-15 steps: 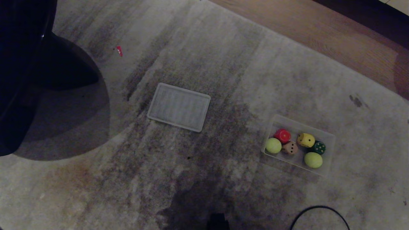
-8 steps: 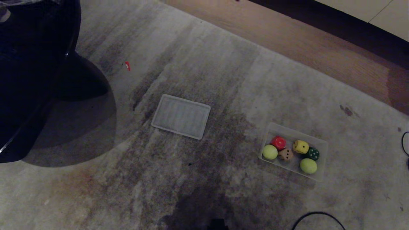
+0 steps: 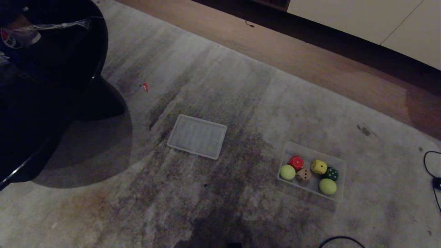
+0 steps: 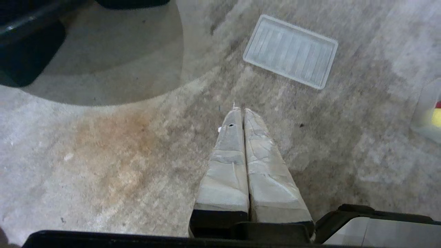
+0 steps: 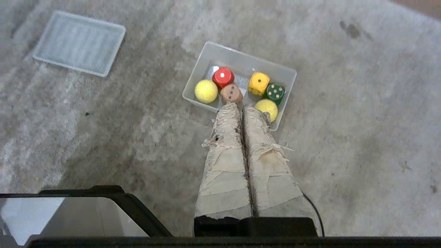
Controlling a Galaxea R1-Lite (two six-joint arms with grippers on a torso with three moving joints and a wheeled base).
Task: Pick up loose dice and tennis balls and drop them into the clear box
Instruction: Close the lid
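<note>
Looked like a home living room to me. I saw a worn, stained grey rug (image 3: 241,103) covering most of the floor, with warm wooden floorboards (image 3: 310,58) past its edge and pale cabinet fronts (image 3: 372,24) along the far side. A dark rounded piece of furniture (image 3: 44,96) stood on the rug at left, and a black cable (image 3: 429,165) trailed at right.
</note>
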